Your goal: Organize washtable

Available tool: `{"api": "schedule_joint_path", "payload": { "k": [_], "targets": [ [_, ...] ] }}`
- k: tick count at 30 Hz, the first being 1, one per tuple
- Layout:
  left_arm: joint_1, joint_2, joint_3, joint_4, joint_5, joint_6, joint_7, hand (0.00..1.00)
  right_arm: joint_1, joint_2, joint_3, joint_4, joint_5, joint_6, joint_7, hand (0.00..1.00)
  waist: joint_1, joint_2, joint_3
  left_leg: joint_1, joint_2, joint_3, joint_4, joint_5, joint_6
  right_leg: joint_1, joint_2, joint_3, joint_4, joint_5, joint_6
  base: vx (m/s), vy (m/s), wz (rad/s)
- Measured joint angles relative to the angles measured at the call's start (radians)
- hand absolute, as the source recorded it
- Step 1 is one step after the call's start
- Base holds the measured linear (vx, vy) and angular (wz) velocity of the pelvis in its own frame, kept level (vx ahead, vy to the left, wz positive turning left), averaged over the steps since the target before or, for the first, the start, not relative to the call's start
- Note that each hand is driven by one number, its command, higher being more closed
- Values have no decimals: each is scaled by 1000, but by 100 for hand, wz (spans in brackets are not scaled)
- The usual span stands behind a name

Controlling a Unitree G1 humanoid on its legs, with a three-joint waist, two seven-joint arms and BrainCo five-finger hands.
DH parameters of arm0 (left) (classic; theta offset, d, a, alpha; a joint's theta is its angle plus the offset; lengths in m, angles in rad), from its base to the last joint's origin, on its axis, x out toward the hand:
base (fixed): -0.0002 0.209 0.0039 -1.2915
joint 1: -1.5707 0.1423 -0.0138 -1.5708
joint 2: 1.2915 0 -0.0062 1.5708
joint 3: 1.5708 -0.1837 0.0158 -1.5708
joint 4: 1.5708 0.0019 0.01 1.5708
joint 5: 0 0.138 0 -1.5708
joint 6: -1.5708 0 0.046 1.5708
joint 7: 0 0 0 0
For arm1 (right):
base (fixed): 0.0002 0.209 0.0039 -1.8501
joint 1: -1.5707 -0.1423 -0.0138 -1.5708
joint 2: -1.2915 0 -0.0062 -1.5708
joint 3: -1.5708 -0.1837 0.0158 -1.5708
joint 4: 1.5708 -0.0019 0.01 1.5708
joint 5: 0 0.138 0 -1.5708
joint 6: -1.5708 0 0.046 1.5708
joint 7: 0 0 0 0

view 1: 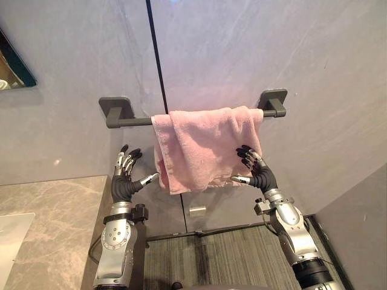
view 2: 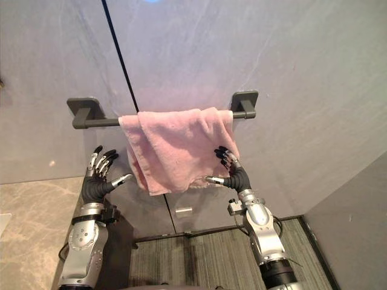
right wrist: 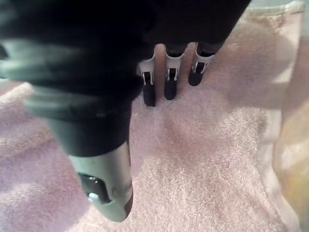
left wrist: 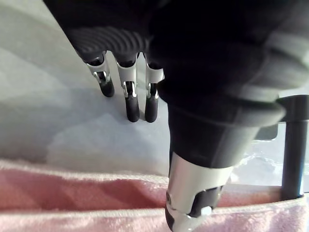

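A pink towel hangs folded over a dark grey wall rail; its lower edge is uneven. My left hand is raised just left of the towel, fingers straight, thumb pointing at the towel's left edge without touching it. The left wrist view has the towel below the thumb. My right hand is at the towel's lower right, fingers spread and relaxed in front of the cloth. In the right wrist view the fingers are straight against the towel, holding nothing.
The rail's brackets are fixed to a grey wall with a dark vertical seam. A beige stone washtable top lies at lower left with a white basin edge. A mirror corner shows at upper left. Striped floor lies below.
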State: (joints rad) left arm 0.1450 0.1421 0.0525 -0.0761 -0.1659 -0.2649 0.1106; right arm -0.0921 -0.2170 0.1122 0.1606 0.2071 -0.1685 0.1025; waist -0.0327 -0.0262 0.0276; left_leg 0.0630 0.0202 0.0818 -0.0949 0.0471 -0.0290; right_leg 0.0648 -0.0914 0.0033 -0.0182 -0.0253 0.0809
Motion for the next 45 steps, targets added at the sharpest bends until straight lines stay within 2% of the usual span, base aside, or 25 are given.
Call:
{"api": "schedule_joint_path", "payload": {
  "k": [4,13,24,28,34,45],
  "targets": [
    [-17,1,0,22,0,1,0,0,-19,-7,-36,24,1,2,-13,0,18,-2,1,-3,0,0,0,1,0,-1,0,0,-4,3,0,0,0,0],
    [-21,2,26,38,-1,5,0,0,-38,-6,-72,61,1,3,-21,0,20,-23,13,-6,0,0,0,1,0,-3,0,0,-4,3,0,0,0,0],
    [-18,-3,87,43,-14,6,4,0,-34,19,-156,61,18,3,-46,0,19,-26,17,-12,0,-1,0,1,0,-3,0,-1,-5,2,0,0,0,0],
    [-16,-47,152,45,-21,6,5,0,-25,66,-219,50,19,2,-60,0,19,-26,37,-3,-1,-1,-1,0,0,0,-1,-3,-2,1,1,0,0,0],
    [17,-83,190,44,-38,6,3,0,29,95,-268,-12,19,0,-67,0,19,-23,42,-3,-4,-4,-1,0,0,0,-4,-7,-2,-1,3,0,0,0],
    [87,-140,181,42,-53,16,-6,0,145,155,-302,-78,18,-13,-78,0,15,-24,43,-4,-6,-9,-1,0,0,1,-7,-14,-3,-2,4,0,0,1]
  ]
}}
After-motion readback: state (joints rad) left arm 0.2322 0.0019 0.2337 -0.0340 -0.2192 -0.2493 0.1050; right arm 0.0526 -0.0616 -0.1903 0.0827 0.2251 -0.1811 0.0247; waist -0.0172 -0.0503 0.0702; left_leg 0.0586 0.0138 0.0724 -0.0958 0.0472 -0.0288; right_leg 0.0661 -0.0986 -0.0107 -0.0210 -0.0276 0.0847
